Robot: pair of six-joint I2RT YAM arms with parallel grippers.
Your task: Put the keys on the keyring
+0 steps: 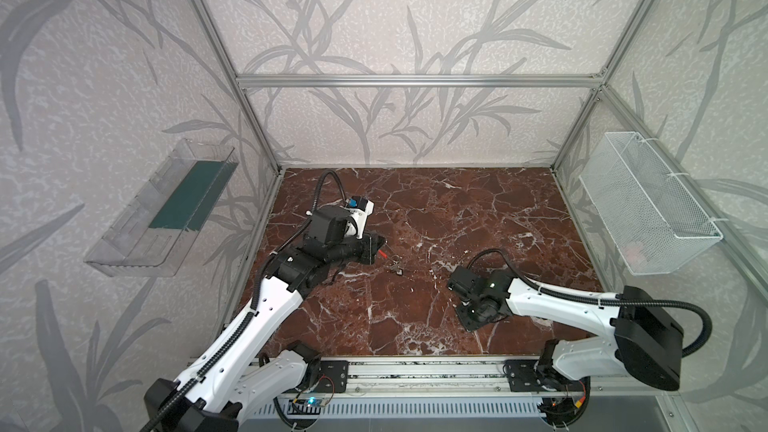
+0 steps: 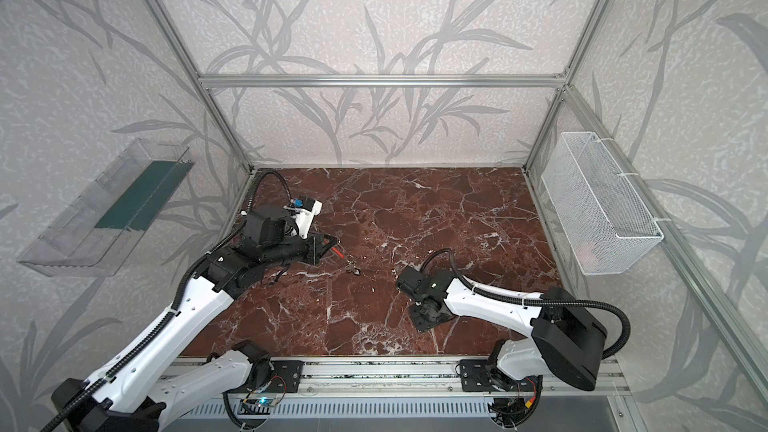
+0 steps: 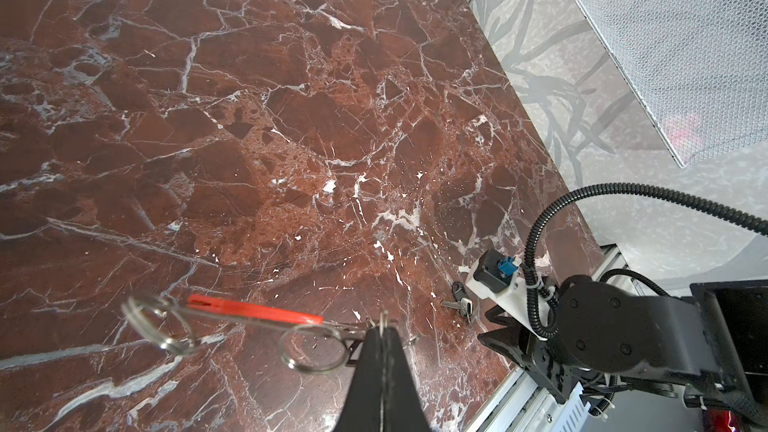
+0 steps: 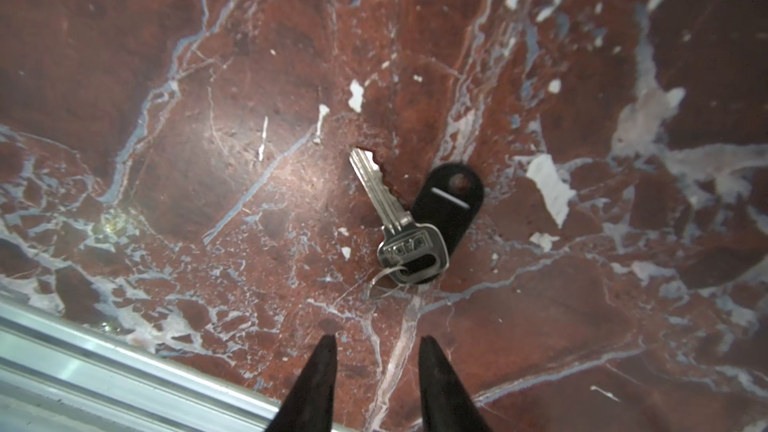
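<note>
Keyring [image 3: 253,310]: edge-on from the left wrist view, a thin grey metal band with one bright red arc along it. Small split rings [image 3: 313,349] hang on it. The left gripper [image 3: 381,328] has its fingers pressed together, pinching the band at one end, left of the worktop's [image 3: 291,118] middle. In both top views only the red arc [image 1: 383,252] reads clearly, jutting from the gripper toward the middle, with a silvery bit just beyond it (too small to tell what). Whether the band's far end touches the worktop, cannot tell.

Key [image 4: 386,209]: silvery, toothed blade, lying flat near the worktop's front edge, right of the middle, not far from the rail [image 4: 104,367]. Its head lies over a black oval tag [image 4: 451,201] with a white slot mark. A thin wire loop [image 4: 384,282] passes through the head. The right gripper [image 4: 376,347] hovers just short of the loop, fingers spread, nothing between them.
</note>
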